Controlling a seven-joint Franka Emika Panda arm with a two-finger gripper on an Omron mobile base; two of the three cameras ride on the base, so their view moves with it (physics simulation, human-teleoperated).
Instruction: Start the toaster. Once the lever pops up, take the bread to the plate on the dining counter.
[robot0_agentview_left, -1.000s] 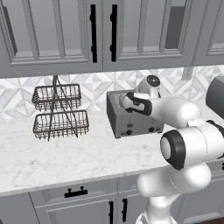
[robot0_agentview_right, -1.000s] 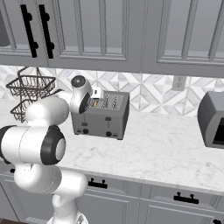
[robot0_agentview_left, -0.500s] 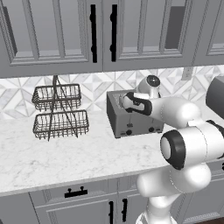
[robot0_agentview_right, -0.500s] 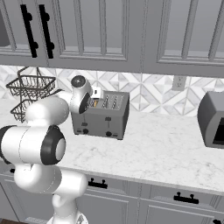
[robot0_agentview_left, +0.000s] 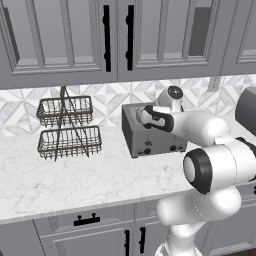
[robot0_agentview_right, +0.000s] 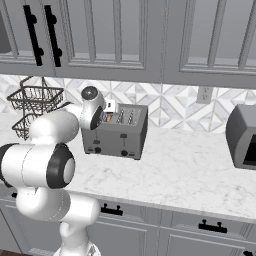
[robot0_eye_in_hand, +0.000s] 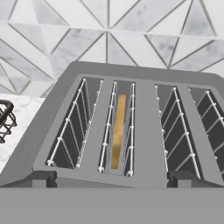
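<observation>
The grey toaster (robot0_agentview_left: 156, 141) (robot0_agentview_right: 118, 137) stands on the marble counter against the tiled wall. My gripper (robot0_agentview_left: 143, 116) (robot0_agentview_right: 105, 118) hovers just over its top at the left end. In the hand view I look down at a slant on the toaster top (robot0_eye_in_hand: 146, 131). The bread (robot0_eye_in_hand: 118, 131), a golden-brown slice, sits deep in the second slot from the left. My gripper (robot0_eye_in_hand: 112, 179) is open, one fingertip (robot0_eye_in_hand: 43, 178) at each side of the slots, with nothing between them. The plate and the dining counter are out of view.
A two-tier black wire basket (robot0_agentview_left: 67, 127) (robot0_agentview_right: 34, 104) stands left of the toaster. A dark grey appliance (robot0_agentview_left: 247, 110) (robot0_agentview_right: 243, 136) sits at the right. Grey wall cabinets (robot0_agentview_left: 125, 40) hang low above the counter (robot0_agentview_right: 190, 165).
</observation>
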